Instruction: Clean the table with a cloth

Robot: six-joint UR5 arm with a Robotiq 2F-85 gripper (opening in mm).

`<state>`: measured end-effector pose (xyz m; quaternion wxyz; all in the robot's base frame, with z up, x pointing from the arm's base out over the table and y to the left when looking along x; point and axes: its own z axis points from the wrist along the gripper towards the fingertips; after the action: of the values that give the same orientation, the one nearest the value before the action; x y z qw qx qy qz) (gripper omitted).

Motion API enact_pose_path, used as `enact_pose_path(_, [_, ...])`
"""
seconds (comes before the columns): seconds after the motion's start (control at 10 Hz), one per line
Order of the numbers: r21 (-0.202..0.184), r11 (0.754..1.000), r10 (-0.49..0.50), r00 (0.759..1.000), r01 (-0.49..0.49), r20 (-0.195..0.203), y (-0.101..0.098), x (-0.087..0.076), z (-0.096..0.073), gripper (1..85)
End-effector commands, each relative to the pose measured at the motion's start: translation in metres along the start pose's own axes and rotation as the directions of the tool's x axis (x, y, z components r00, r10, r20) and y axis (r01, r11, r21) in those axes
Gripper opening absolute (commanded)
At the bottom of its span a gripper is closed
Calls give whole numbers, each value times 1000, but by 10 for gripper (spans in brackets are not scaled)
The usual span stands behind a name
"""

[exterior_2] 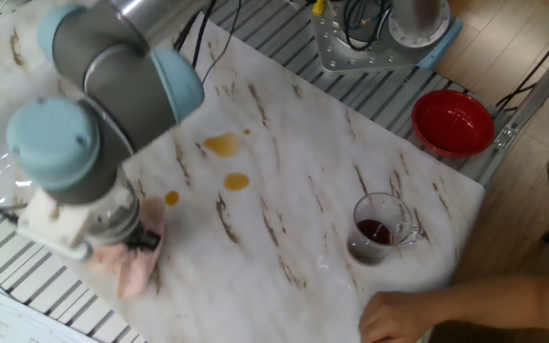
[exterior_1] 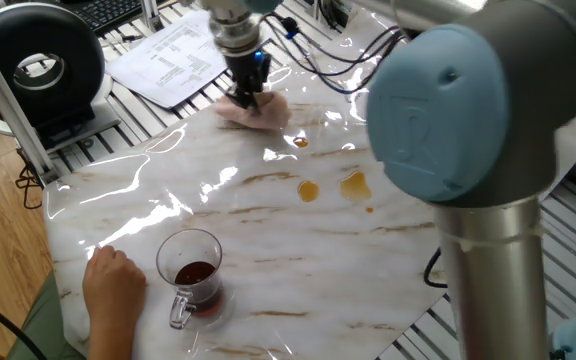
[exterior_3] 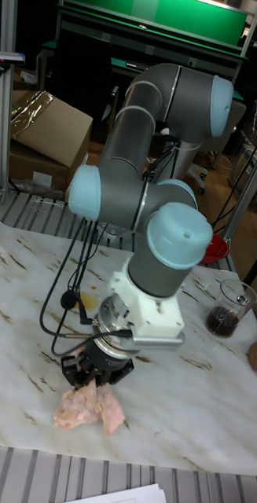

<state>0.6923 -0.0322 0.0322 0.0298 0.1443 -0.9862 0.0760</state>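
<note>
Nearest you in the first fixed view, a person's hand rests beside a glass mug of dark liquid, not touching it. Past that, amber spills sit mid-table, unwiped. Farthest back, your gripper is clamped on the cloth, pinching it from above so the pink rag bunches under the fingers near the table's far edge. Held that way, it looks ready for you to drag toward the stains. Printed papers lie beyond, off the marble.
</note>
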Motion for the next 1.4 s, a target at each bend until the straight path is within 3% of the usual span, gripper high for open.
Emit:
enact_pose_path(0.0, [-43, 999, -19, 1000, 18, -17, -10, 52, 4, 13])
enact_pose_path(0.2, [-60, 998, -16, 1000, 14, -26, -14, 80, 15, 13])
enact_pose_path(0.4, [-54, 999, -4, 1000, 4, -7, -21, 94, 31, 13])
enact_pose_path(0.5, [-65, 998, 2, 1000, -2, 8, -19, 95, 36, 13])
enact_pose_path(0.7, [-143, 989, 41, 998, -34, 46, 8, 86, 42, 13])
enact_pose_path(0.8, [-152, 987, 63, 997, -55, 51, 17, 82, 44, 13])
enact_pose_path(1.1, [-187, 975, 130, 991, -121, 38, 47, 76, 36, 13])
enact_pose_path(1.3, [-257, 958, 134, 991, -126, 11, 53, 79, 21, 13])
